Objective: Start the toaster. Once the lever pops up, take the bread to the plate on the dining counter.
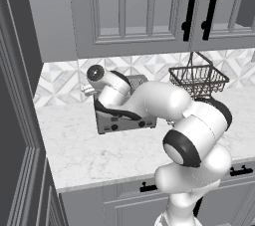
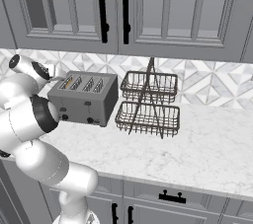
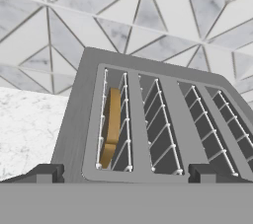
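Toaster [image 2: 85, 98]: sitting on the marble worktop [image 2: 197, 149], close to the tiled backsplash [image 2: 207, 82], its front with black levers and knobs facing the room. In the left base view the robot's arm is covering most of its body [image 1: 112, 123].
Toaster slots: four long slots are running across the top; in the hand view [image 3: 148, 119] the wire guides inside each slot are showing clearly.
Bread [image 3: 110, 127]: standing on edge deep inside the leftmost slot as the hand view shows it, golden-tan, its top edge lying below the toaster's rim. In the right base view it is showing as a thin tan sliver [image 2: 67, 83] in the slot nearest the arm.
Gripper [image 3: 123, 174]: hovering just above the front edge of the toaster's top, looking down into the slots. Its two dark fingertips [image 3: 47, 172] are standing wide apart, one at each side of the slot area, and nothing is sitting between them. They are not touching the bread.
Arm: reaching over the toaster from the near side in the left base view, with the wrist bending down toward the appliance.
Wire baskets [image 2: 148, 107]: a two-tier dark wire stand is resting on the worktop just beside the toaster, on the side away from the arm.
Upper cabinets [image 2: 148, 11]: grey panelled doors with black handles are hanging above the backsplash.
Drawers [image 2: 173, 198]: grey fronts with black pulls are running below the worktop edge.
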Controlling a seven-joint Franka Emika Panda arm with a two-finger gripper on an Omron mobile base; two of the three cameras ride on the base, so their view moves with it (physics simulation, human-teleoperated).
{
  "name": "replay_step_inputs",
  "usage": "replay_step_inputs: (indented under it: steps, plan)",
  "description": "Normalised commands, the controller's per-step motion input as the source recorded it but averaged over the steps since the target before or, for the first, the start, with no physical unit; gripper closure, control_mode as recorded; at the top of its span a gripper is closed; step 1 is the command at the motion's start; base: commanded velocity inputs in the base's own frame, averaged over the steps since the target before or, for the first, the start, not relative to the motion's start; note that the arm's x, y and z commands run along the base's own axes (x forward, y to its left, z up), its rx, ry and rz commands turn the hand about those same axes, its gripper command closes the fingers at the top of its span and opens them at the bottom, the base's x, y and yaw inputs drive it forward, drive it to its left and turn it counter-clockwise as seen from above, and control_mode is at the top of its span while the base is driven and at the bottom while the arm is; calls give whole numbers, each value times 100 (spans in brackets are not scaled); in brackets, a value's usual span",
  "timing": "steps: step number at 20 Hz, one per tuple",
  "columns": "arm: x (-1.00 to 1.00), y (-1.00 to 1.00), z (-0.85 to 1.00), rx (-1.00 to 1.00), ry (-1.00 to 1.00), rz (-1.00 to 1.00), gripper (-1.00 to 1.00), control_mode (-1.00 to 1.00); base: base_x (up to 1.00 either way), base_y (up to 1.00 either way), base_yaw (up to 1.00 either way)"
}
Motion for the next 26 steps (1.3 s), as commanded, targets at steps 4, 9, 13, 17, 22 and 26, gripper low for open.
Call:
replay_step_inputs:
  steps: [4, 9, 13, 17, 22, 26]
  plan:
    - [0, 0, 0, 0, 0, 0, -100, -100, 0, 0, 0]
    - [0, 0, 0, 0, 0, 0, -100, -100, 0, 0, 0]
    - [0, 0, 0, 0, 0, 0, -100, -100, 0, 0, 0]
    - [0, 0, 0, 0, 0, 0, -100, -100, 0, 0, 0]
    - [0, 0, 0, 0, 0, 0, -100, -100, 0, 0, 0]
    - [0, 0, 0, 0, 0, 0, -100, -100, 0, 0, 0]
